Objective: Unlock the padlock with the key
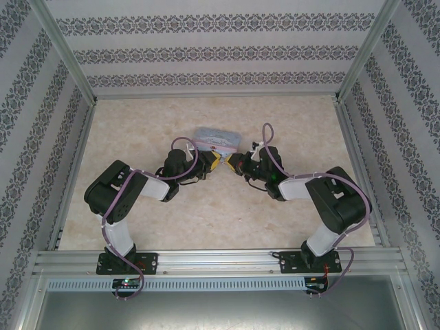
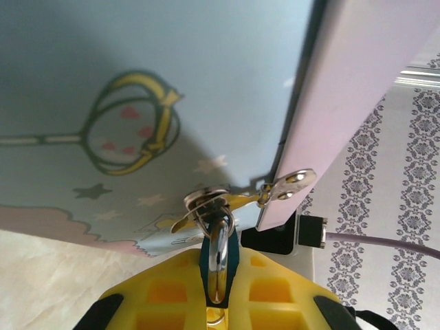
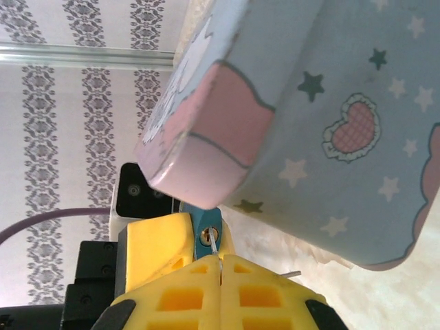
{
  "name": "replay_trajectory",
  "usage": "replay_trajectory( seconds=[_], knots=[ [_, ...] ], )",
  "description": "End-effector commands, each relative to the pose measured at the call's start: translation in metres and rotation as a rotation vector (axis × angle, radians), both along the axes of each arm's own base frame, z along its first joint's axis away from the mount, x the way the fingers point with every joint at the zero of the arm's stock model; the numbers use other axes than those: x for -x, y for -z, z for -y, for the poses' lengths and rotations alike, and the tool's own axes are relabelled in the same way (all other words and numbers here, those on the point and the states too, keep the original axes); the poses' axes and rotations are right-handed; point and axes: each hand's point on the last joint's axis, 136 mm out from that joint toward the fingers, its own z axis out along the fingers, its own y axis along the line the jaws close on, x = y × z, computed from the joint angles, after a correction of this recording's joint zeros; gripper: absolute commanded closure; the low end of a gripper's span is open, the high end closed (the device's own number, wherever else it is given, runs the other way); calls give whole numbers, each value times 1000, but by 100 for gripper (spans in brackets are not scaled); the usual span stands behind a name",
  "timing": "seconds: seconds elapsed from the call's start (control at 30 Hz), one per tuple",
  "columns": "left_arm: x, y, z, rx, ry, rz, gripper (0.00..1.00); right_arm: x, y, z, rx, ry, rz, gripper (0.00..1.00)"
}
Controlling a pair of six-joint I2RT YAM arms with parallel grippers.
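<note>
The padlock hung off the front of the tin, just below its pink-edged corner in the right wrist view, blue body facing the camera with the keyhole showing. The key, a thin pale sliver, stood almost upright with its tip right at that keyhole. How far in it went, I couldn't tell.

The right gripper had its yellow fingers pressed tight together on the key's lower end, with no gap between them. On the padlock's other side sat a yellow finger of the left gripper, hard against the blue body.

From the left wrist, the silvery shackle ran up out of those yellow fingers, a strip of blue on each side of it, and looped through a shiny clasp on the tin. So the left gripper was pinching the padlock, fingers closed on it. A second bright metal tab stuck out just beside the clasp, at the edge of the tin's pinkish panel.

The tin itself was light blue with stars, a heart and cartoon prints, and it loomed right above both cameras.

From the top, both arms reached in from either side and met nose to nose in the middle of the table, yellow tips nearly touching just in front of the tin. The padlock and key were too small to pick out there. Purple cables arched over each wrist, and patterned walls closed in the back and sides.
</note>
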Motion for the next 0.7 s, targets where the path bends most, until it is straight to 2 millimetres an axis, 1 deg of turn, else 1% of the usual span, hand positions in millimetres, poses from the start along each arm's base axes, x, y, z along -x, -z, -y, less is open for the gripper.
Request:
replay_trajectory(
  seconds=[0.0,0.23,0.33,0.53,0.67],
  knots=[
    [21,-40,22,73,121,118,100,2,-23,-12,43,-55,101,100],
    [22,-39,23,65,129,119,100,-4,-16,-9,36,-33,72,100],
    [23,-37,23,59,131,120,100,-10,-22,-10,-17,-22,73,100],
    [22,-37,22,59,128,118,100,-14,-28,-13,-124,-6,18,100],
    [23,-35,23,48,136,116,100,-13,-31,-15,-77,-29,40,100]
  ],
)
